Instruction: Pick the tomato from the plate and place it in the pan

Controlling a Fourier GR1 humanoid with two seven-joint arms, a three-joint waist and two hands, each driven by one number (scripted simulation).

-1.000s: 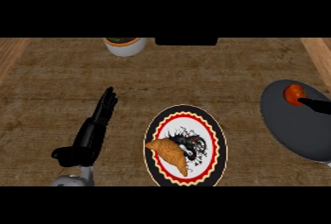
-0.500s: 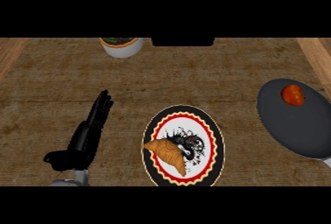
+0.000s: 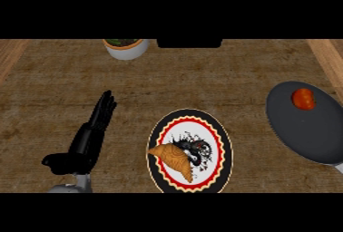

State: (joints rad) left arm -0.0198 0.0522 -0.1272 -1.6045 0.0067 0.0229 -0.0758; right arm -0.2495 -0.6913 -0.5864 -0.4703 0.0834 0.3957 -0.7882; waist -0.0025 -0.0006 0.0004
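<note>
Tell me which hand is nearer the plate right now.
Left. The left hand lies open on the counter just left of the plate, fingers pointing away from the robot, not touching it. The right hand is out of view, so only the left can be placed.

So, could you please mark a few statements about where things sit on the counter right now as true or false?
1. The tomato lies in the pan. True.
2. The left hand is curled round the tomato. False: its fingers are straight, it holds nothing, and it is left of the plate.
3. A croissant lies on the plate. True.
4. The right hand hovers over the pan. False: no right hand shows in the head view.
5. A white pot stands at the counter's far edge. True.
</note>
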